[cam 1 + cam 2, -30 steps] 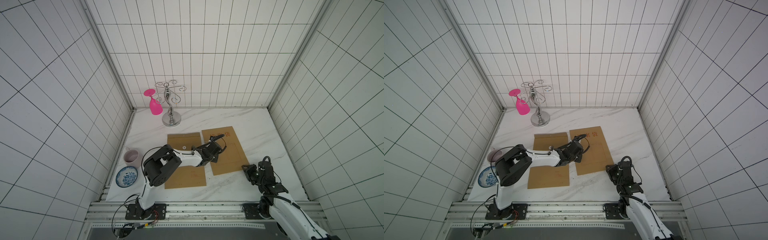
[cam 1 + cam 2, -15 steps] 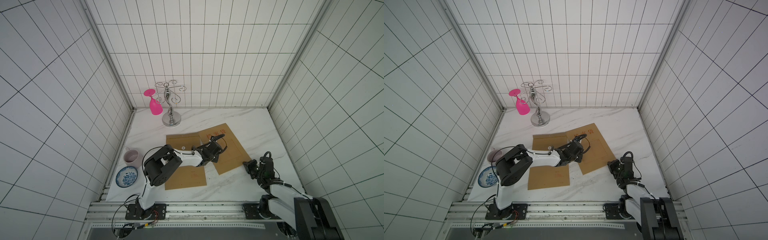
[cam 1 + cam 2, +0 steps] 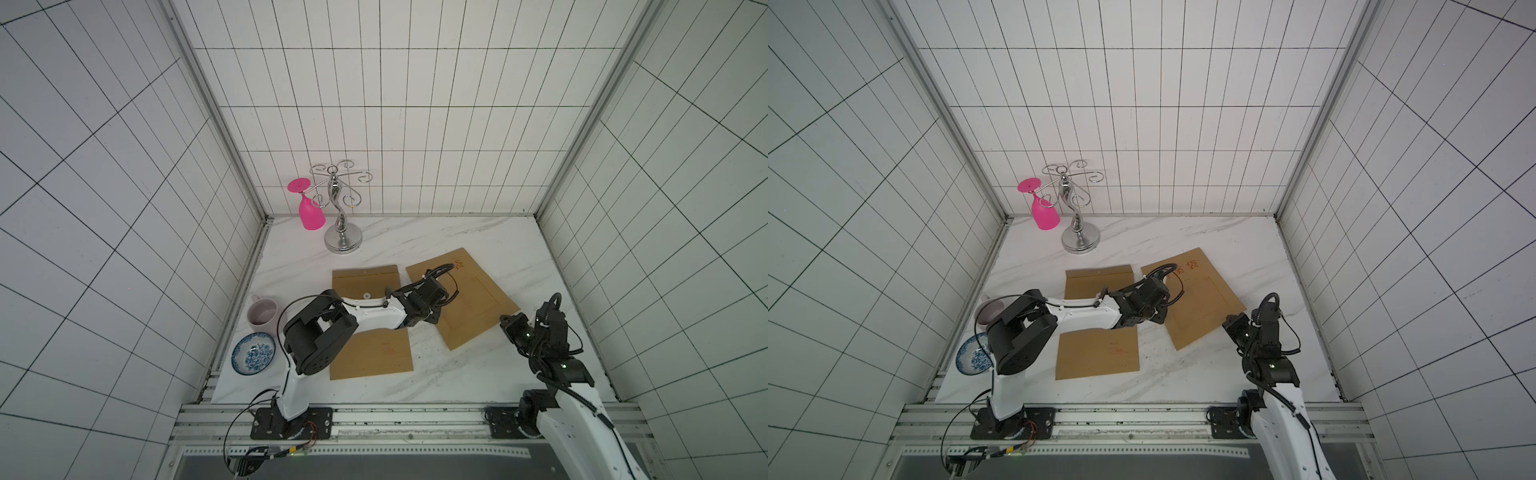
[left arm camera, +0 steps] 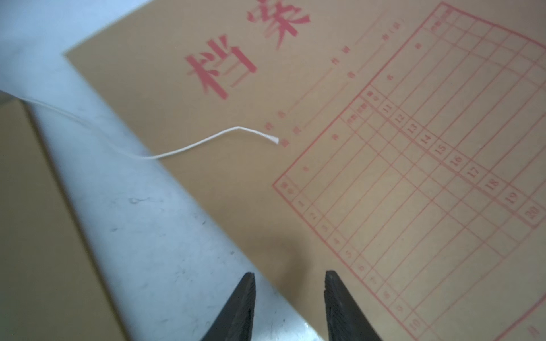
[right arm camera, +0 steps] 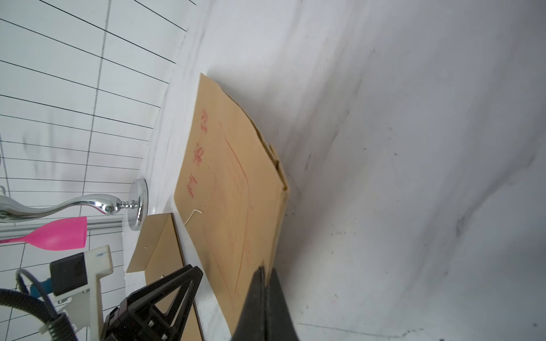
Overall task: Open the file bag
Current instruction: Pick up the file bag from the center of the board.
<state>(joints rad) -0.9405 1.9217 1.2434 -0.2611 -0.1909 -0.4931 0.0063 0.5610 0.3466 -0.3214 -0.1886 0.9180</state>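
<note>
Right pincer (image 5: 266,270) is clamped tight on the near corner of the printed file bag (image 3: 469,307), nothing else in it. Bag is skewed, its held corner lifted off the counter (image 3: 457,378), print side up, so I can't see its closure.

Risk 1, my call: that's a thin pinch on a paper corner. If I pull quick it tears or slips out, and the bag just slides w/o opening.

Left pincer (image 4: 288,274) is partly open w/ a narrow gap, empty, over that bag's edge facing the second file bag (image 3: 374,353). Touching or not, can't tell.

White string (image 4: 192,146) runs from the second bag's side across the bare counter strip, loose end resting on the printed bag.

Risk 2: shifting either bag snags the string, or left pincer nips paper instead of string.

Second bag's flap (image 3: 365,275) looks lifted at its far end. Far back are the glass stand (image 3: 343,239) and pink glass (image 3: 311,214), well apart, no threat.
</note>
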